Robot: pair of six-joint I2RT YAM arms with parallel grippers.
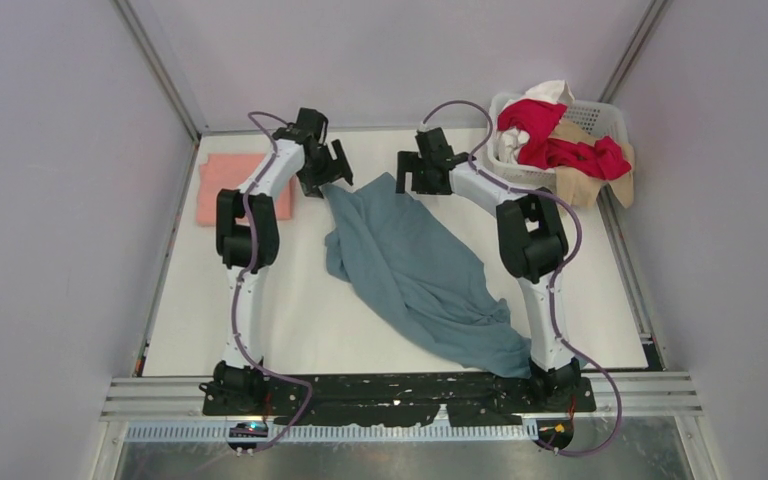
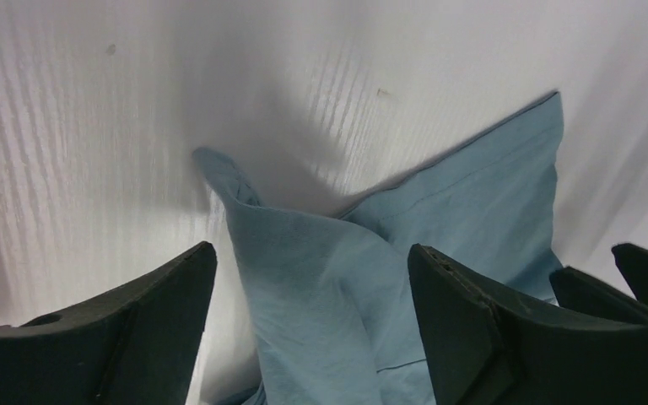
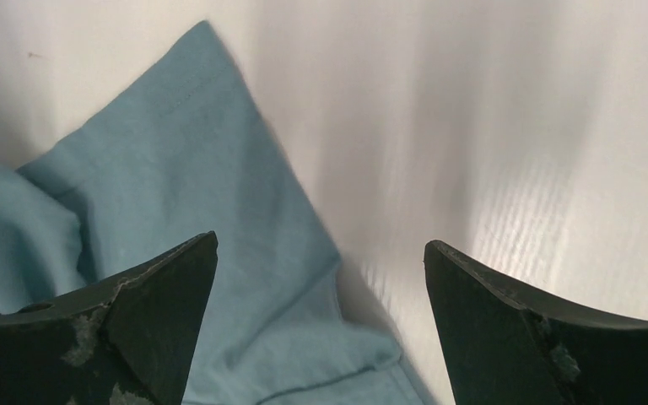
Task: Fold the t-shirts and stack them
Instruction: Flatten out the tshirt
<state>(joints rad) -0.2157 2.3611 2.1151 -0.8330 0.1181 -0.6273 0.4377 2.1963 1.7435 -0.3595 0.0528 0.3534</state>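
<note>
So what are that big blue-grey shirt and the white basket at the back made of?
The large blue-grey t-shirt looks like soft, matte cloth, perhaps cotton: it drapes in loose folds and shows a stitched hem. The white lattice basket looks like moulded plastic, judging by its stiff rim and even grid of openings.

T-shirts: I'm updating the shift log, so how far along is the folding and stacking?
Done: one salmon-pink shirt lies flat at far left, apparently folded. In hand: the blue-grey shirt lies rumpled mid-table, left pincer and right pincer open at its far edge, not gripping. Left: folding it, plus the red shirt, white shirt and tan shirt in the basket.
</note>
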